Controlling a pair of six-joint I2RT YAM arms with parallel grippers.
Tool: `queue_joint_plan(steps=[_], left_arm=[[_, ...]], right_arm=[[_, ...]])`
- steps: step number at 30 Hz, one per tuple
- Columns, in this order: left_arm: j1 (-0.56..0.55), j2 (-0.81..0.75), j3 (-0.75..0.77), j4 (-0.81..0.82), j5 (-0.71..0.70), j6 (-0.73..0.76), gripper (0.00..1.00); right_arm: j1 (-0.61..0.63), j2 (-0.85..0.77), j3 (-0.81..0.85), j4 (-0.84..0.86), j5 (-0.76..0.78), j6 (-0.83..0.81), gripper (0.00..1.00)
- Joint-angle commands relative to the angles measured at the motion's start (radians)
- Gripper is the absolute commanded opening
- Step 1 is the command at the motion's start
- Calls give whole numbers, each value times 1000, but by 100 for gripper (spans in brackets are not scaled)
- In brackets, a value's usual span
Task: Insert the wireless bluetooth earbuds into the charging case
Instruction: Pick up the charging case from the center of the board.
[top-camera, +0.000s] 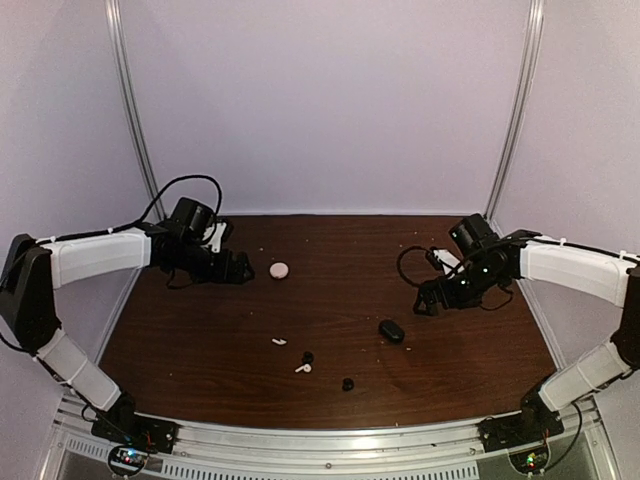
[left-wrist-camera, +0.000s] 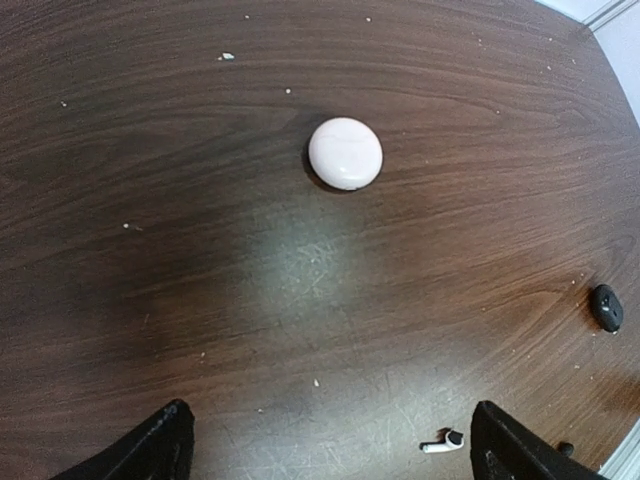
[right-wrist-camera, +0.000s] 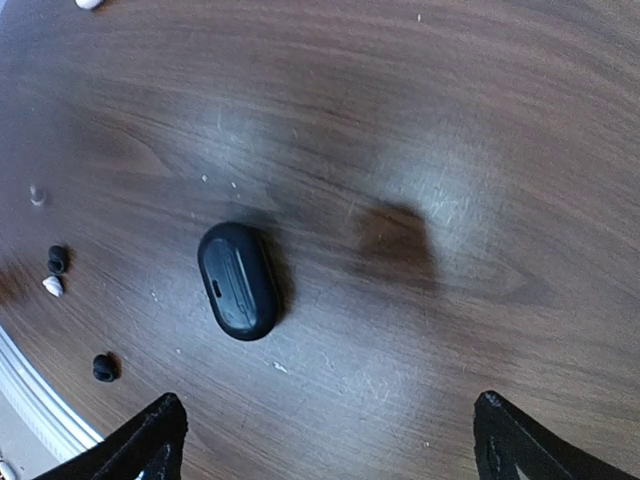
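Lab robot cell: my left arm, right arm bolted to aluminium rail; white panel walls, metal corner posts, dark wood-grain surface.

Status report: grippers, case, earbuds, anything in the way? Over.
Left gripper and right gripper open, empty. Charging case looks shut; black earbuds loose on table. White earbud close beside one.

Overhead light is glaring palely on the table, the charging case is casting a soft shadow, and wrist-view edges are bowing.
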Motion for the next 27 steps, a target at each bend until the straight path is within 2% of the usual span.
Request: queue_joint_plan(steps=[1, 4, 8, 14, 21, 27], left_arm=[[-18, 82, 72, 77, 15, -41, 98], [-18, 134, 152, 17, -11, -37, 98], [-18, 114, 171, 16, 52, -21, 98], [-24, 43, 143, 75, 142, -24, 98], [-26, -47, 57, 122, 127, 2, 98], [-24, -124, -27, 175, 106, -34, 98]], right_arm=[[20, 57, 64, -140, 76, -41, 100], [40, 82, 101, -195, 108, -67, 100], [68, 119, 143, -230, 111, -90, 99], [152, 200, 210, -221, 157, -105, 98], [201, 354, 317, -227, 187, -108, 96], [253, 446, 380, -228, 186, -105, 94]])
